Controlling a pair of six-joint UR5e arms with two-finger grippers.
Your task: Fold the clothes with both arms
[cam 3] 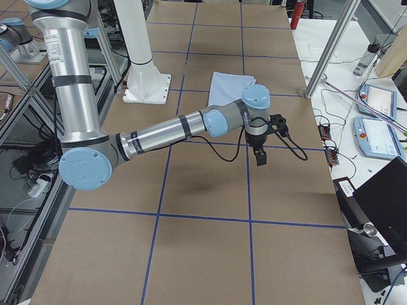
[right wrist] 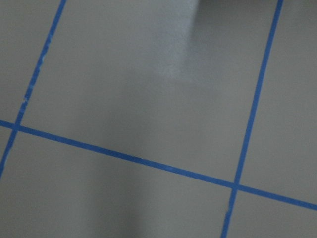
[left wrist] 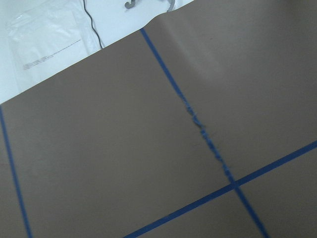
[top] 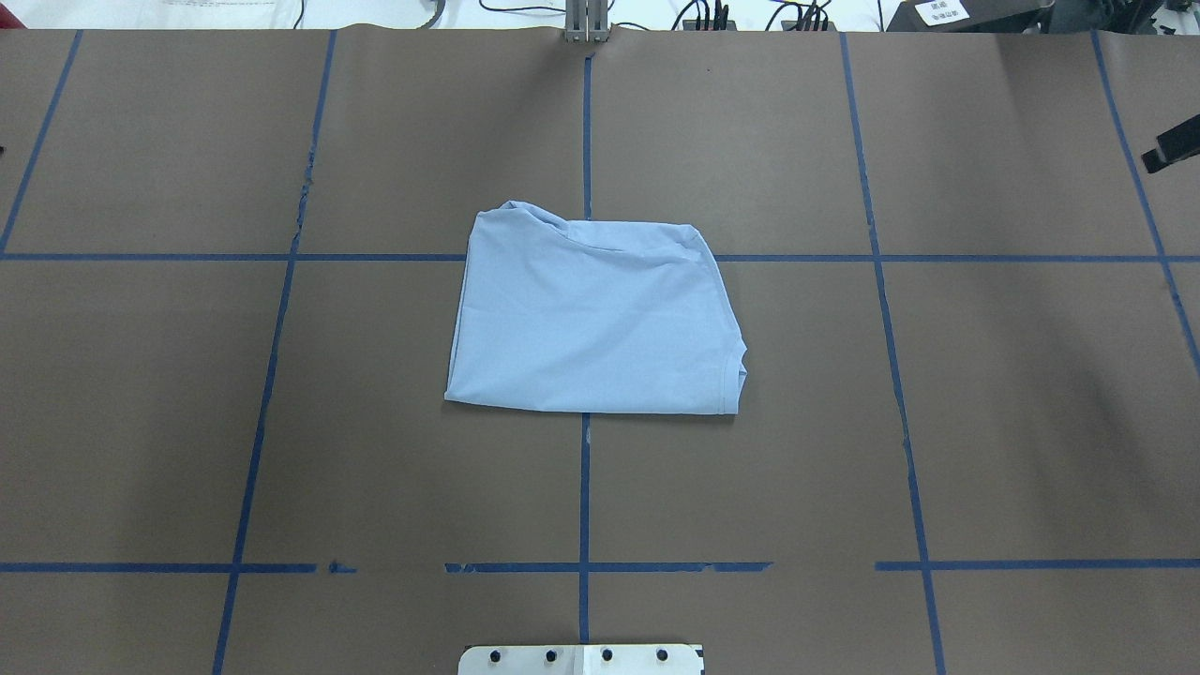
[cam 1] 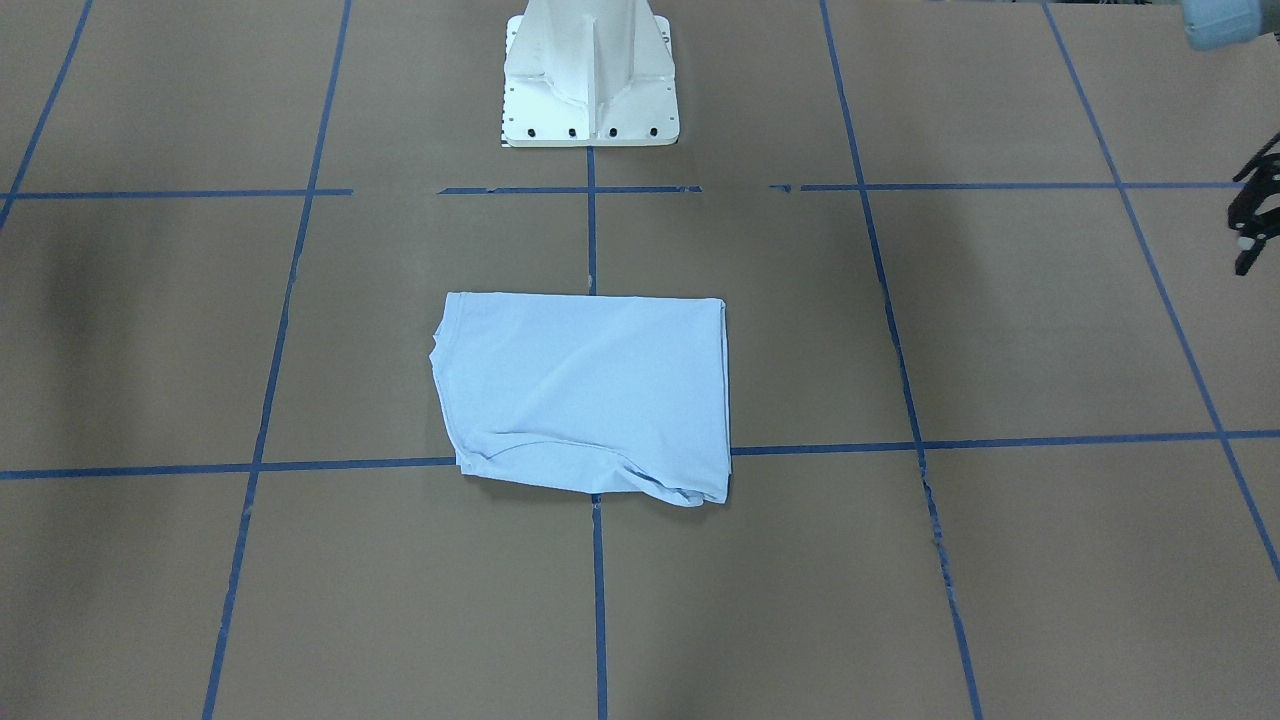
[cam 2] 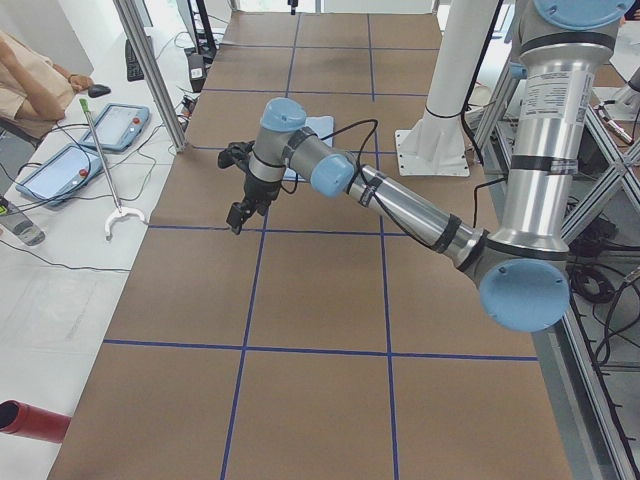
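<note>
Front-facing view: the light blue T-shirt (cam 1: 585, 395) lay folded into a rough rectangle at the middle of the brown tabletop (cam 1: 1000, 330), across a crossing of blue tape lines (cam 1: 1000, 441) and in front of the white pedestal (cam 1: 590, 75). The left gripper (cam 1: 1250, 225) hung at the frame's right edge, well apart from the cloth and too cropped to tell whether released or clenched. Overhead view: shirt flat, only a sliver of the right gripper (top: 1170, 150) at the right edge, state unreadable. Side views: left arm (cam 2: 400, 205) and right arm (cam 3: 165, 133) each reached out over the tabletop, off the shirt; wrist views showed tabletop and tape, the left one also a plastic bag and a cable past the table's edge.
</note>
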